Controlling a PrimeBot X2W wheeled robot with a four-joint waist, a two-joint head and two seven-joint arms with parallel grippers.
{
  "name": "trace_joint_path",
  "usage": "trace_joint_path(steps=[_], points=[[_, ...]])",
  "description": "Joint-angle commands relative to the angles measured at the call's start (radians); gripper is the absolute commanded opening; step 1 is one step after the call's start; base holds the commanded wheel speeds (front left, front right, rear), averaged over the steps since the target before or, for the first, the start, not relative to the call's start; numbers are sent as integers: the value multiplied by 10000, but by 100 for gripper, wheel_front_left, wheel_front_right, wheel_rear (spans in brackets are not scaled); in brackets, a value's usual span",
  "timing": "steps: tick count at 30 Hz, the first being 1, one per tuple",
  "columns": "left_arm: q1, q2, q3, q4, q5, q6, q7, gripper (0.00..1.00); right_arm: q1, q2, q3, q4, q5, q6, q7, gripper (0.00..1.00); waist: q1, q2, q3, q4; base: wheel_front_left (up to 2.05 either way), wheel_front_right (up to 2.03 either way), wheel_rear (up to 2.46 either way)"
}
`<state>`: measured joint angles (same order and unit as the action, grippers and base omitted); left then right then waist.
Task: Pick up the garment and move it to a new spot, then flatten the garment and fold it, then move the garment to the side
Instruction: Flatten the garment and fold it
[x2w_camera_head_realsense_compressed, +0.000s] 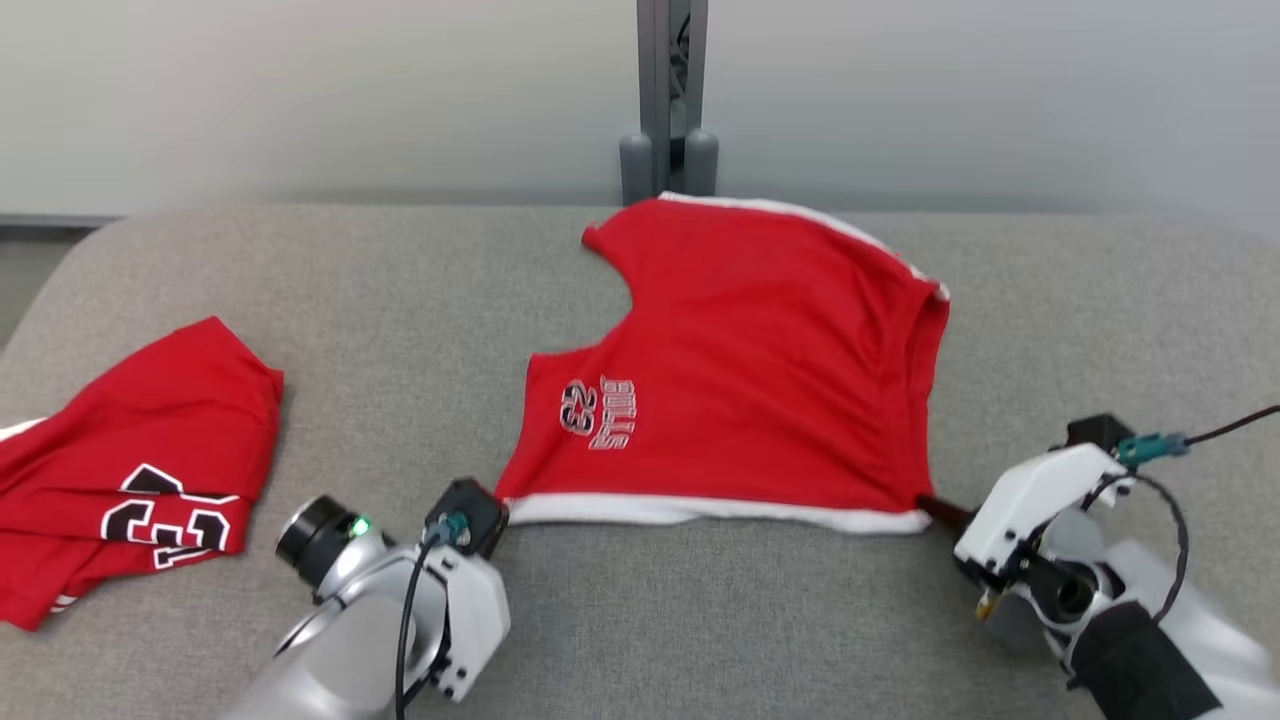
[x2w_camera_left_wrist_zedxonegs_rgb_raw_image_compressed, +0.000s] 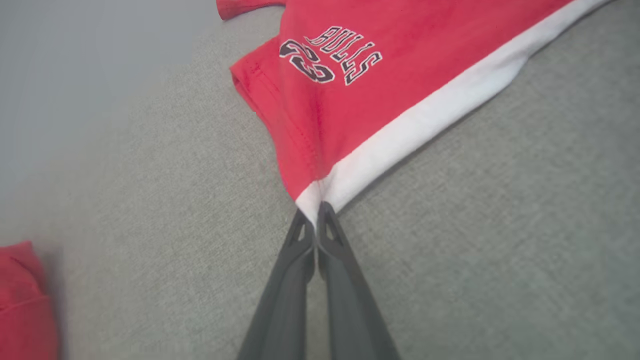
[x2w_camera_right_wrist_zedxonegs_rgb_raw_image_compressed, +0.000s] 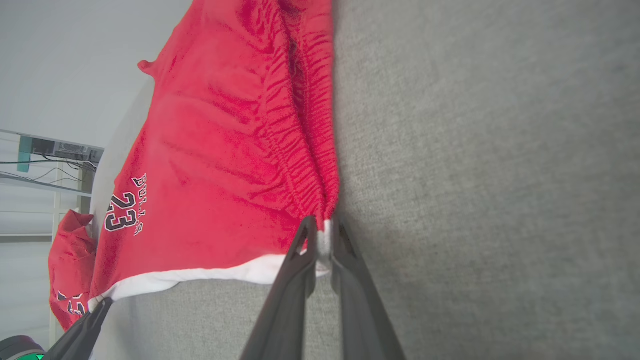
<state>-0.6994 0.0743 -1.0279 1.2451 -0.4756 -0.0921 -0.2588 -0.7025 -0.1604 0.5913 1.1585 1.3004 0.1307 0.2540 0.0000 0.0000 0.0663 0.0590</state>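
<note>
— What's hard to make out?
— In the head view the left gripper (x2w_camera_left_wrist_zedxonegs_rgb_raw_image_compressed: 314, 212) has its fingers hidden under its own wrist. The wrist view shows them pinched on the near-left white corner of the shorts (x2w_camera_head_realsense_compressed: 760, 380). The right gripper (x2w_camera_right_wrist_zedxonegs_rgb_raw_image_compressed: 322, 227) is clamped on the near-right corner.
— And the shorts?
— Spread mid-table (x2w_camera_head_realsense_compressed: 400, 300), running from both grippers to the far edge. Another red garment (x2w_camera_head_realsense_compressed: 140, 450) at the left edge is cut off.
</note>
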Motion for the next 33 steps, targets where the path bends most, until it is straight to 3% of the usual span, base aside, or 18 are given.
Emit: trace_joint_path(steps=[1,9,15,33], points=[[293,83,-180,113,136,-42,-27,0,438,-112,131,-190,27,3,265,0,0,0,-407,50,0,0,0],[880,452,-1160,136,993,122,-38,0,1332,-282,329,-660,338,3,1173,0,0,0,-987,149,0,0,0],[1174,626,-1676,159,1303,-96,67,0,1925,-641,629,-1340,412,1,2084,0,0,0,-1309,191,0,0,0],[2102,1319,-2114,-920,958,-365,496,0,3703,-2004,678,-3480,958,1,3809,0,0,0,-1917,484,0,0,0]])
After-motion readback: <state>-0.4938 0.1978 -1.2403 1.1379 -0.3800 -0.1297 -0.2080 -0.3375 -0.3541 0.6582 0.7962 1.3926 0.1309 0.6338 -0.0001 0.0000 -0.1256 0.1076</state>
